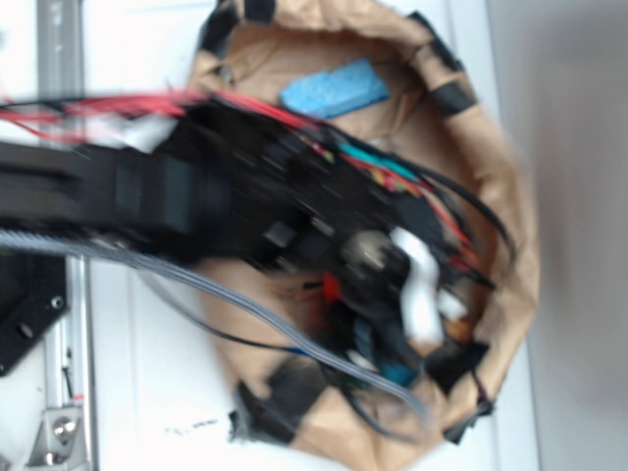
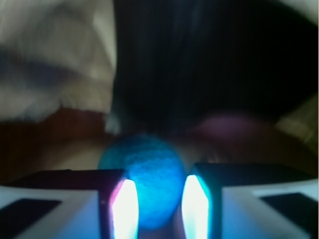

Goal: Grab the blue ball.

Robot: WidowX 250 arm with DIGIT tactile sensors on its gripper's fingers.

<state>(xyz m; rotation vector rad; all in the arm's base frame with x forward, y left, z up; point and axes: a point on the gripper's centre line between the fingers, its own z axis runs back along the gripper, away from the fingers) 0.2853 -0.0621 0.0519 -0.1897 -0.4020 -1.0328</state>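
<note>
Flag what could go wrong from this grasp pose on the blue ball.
1. In the wrist view the blue ball sits between the fingers of the gripper, but contact is unclear; being round, it could squirt out on closing.
2. The paper-lined bin walls stand close around the arm; cables may snag them on lifting.
3. Both views are blurred, so alignment is uncertain.
</note>
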